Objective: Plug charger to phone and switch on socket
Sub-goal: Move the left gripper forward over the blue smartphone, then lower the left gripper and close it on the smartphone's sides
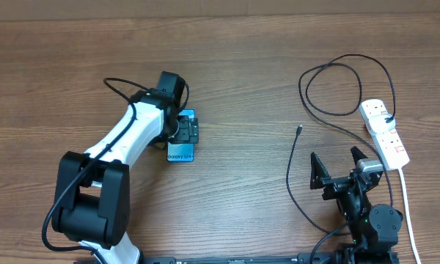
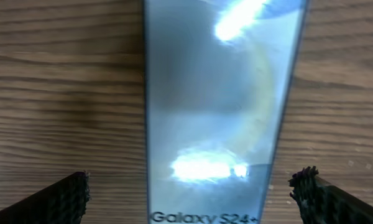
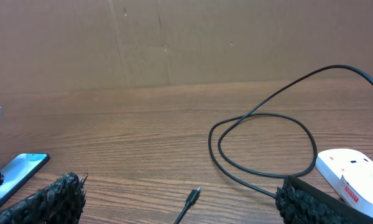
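Phone [image 1: 181,153] lies at nine o'clock, straddled by wide-open left gripper [image 2: 189,190], which should close squarely on its edges, port end clear. Right gripper [image 1: 337,167] also gapes; charger plug [image 1: 299,129] at its eleven o'clock.

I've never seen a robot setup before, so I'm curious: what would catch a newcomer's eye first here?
Probably the left gripper, open and poised right over the phone, whose blue screen reads Galaxy S24+, left of centre. Over on the right, the thin black charger sprawls in loops by the white socket, its plug end lying free, while the right gripper waits open and empty near the front edge.
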